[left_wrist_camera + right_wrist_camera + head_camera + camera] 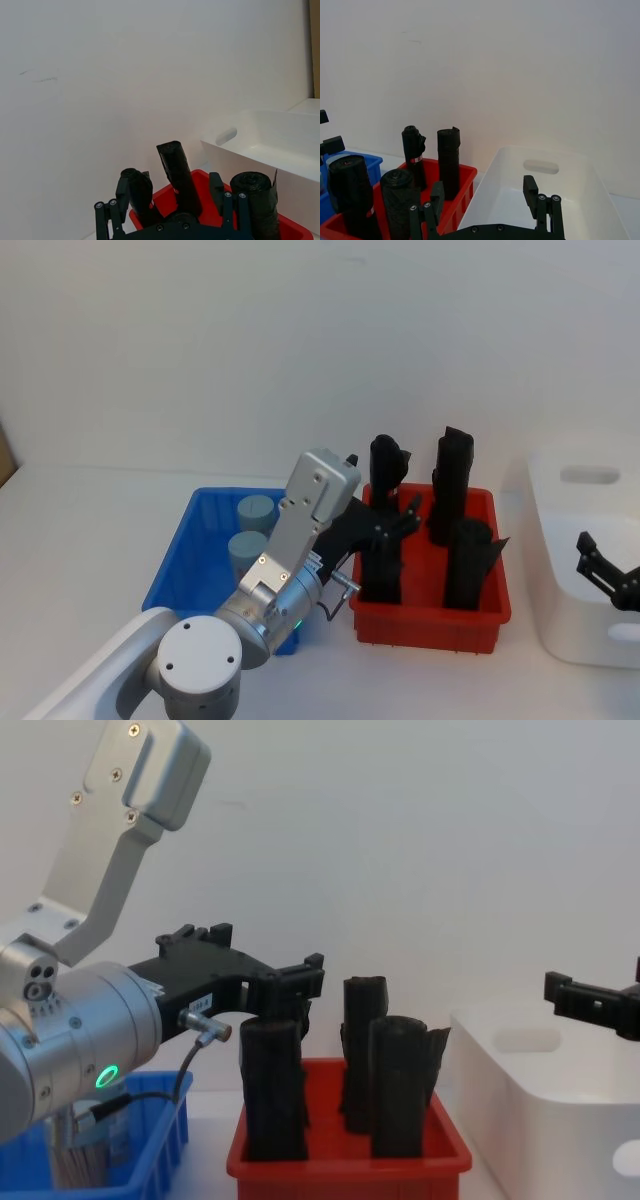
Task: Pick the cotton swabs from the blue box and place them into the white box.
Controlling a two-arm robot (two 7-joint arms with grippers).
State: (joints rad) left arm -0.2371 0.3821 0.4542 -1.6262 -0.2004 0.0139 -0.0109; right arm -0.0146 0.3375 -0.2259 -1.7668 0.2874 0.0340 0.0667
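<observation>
Black left claw (398, 520) wide open, empty, over red bin (430, 626); right claw (592, 558) likewise over white box (560, 632).

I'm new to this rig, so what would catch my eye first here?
The left gripper hovers open over the red bin of upright black rolls at centre. Two tubs of cotton swabs sit in the blue box at left, and the right gripper hangs open above the white box at right.

Silver-grey screwed arm housing (130, 780), green status light (107, 1074), grey cable (187, 1068), black left tool (405, 517).
</observation>
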